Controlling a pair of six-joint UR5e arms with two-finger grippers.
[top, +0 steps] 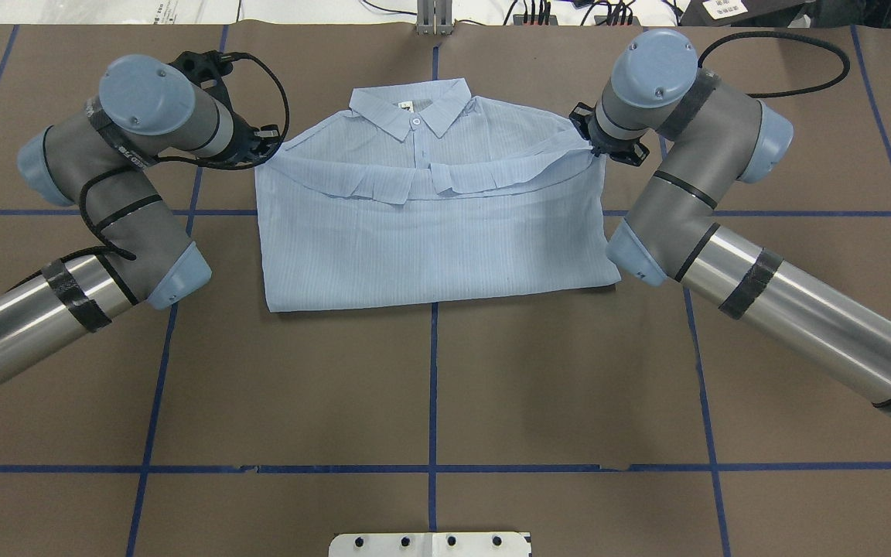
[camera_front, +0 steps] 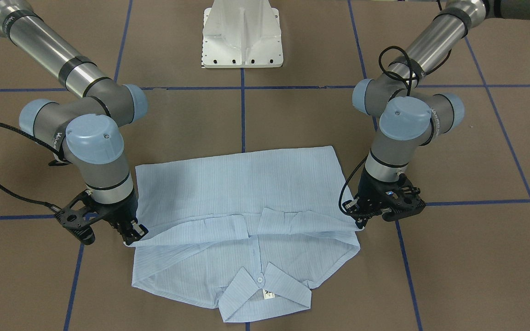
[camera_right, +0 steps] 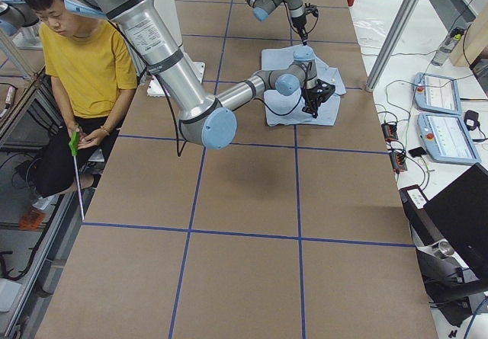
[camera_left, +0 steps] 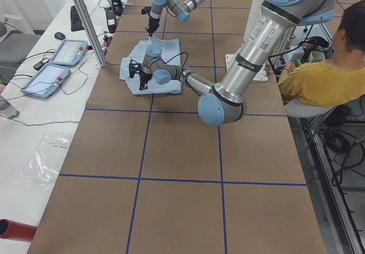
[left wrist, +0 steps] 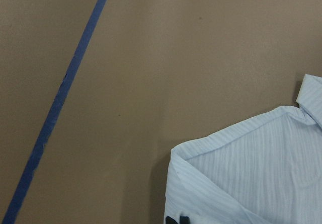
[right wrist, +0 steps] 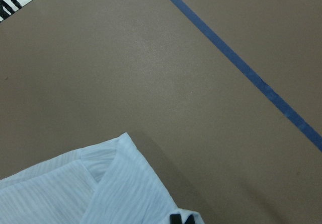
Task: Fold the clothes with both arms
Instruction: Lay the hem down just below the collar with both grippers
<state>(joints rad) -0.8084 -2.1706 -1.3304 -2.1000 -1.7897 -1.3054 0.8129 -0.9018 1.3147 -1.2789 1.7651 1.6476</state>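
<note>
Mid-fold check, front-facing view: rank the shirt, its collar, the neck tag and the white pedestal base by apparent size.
1. shirt
2. white pedestal base, cropped by the top edge
3. collar, looks close to the base, so that pair is unsure
4. neck tag

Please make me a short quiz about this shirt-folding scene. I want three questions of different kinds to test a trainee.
1. True or false: the collar of the shirt lies on the side nearest the robot's white base.
2. Where do the left gripper and the right gripper grip the shirt? A. at the collar; B. at the two ends of its folded-over edge; C. at the fold nearest the base.
3. Fill in: the lines crossing the brown table are ____ in colour.
Key: 1. False, the collar lies on the side far from the base. 2. B. 3. Blue.
</note>
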